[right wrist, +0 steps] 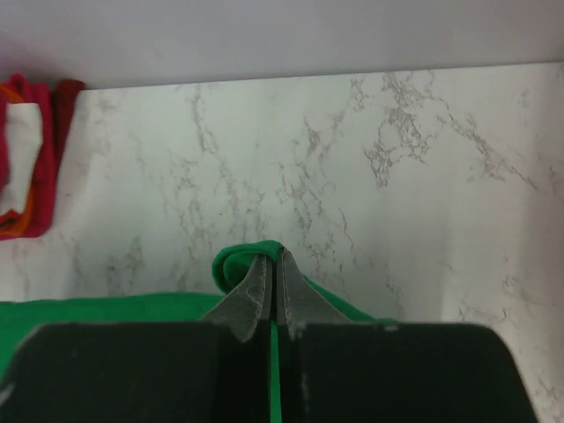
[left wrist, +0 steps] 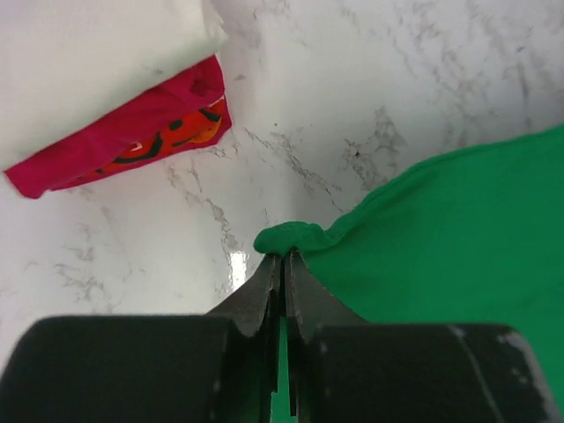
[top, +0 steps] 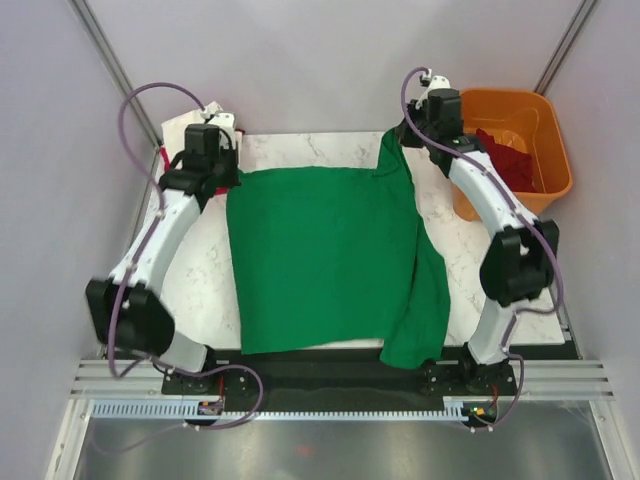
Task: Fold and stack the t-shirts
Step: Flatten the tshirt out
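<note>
A bright green t-shirt is held up, spread out over the middle of the marble table. My left gripper is shut on its far left corner, seen bunched at the fingertips in the left wrist view. My right gripper is shut on its far right corner. The shirt's right side hangs in a fold down to the near table edge. A folded stack with a cream-white shirt on top of a red one sits at the far left, behind the left arm.
An orange plastic tub stands on the table's far right corner with dark red cloth inside. Grey walls close in on the left, back and right. The folded stack also shows at the left edge of the right wrist view.
</note>
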Controlling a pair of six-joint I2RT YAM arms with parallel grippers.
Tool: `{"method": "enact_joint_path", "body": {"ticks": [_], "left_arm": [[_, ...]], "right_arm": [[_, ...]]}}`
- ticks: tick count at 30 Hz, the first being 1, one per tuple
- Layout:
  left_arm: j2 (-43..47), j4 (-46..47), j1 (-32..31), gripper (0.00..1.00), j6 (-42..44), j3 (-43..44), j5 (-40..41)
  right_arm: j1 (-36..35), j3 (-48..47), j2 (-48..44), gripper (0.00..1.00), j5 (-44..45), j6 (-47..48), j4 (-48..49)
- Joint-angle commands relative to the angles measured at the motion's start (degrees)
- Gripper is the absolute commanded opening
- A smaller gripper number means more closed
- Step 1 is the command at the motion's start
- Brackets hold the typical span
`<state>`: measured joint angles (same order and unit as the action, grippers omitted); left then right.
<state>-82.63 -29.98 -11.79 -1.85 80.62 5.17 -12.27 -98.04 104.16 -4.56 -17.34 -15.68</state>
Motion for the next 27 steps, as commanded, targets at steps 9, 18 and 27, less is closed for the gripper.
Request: {"method": "enact_joint_path", "body": {"ticks": [9, 18, 27], "left_arm": [[-32.42, -3.33, 3.44, 1.0, -0.61, 37.58, -3.77], [-16.9, -4.04, 3.09, 0.95, -5.18, 25.84, -4.81], [-15.36, 5.89, 0.54, 0.84, -15.56, -0.19, -16.86]], "right_arm": [[-0.03, -37.22, 29.08, 0.98, 7.9, -0.33, -4.63], [-0.03, -24.81, 19.26, 0.98, 8.5, 0.04, -3.57], [0.67, 4.4, 8.7, 0.78, 14.41, -2.78, -2.25]]}}
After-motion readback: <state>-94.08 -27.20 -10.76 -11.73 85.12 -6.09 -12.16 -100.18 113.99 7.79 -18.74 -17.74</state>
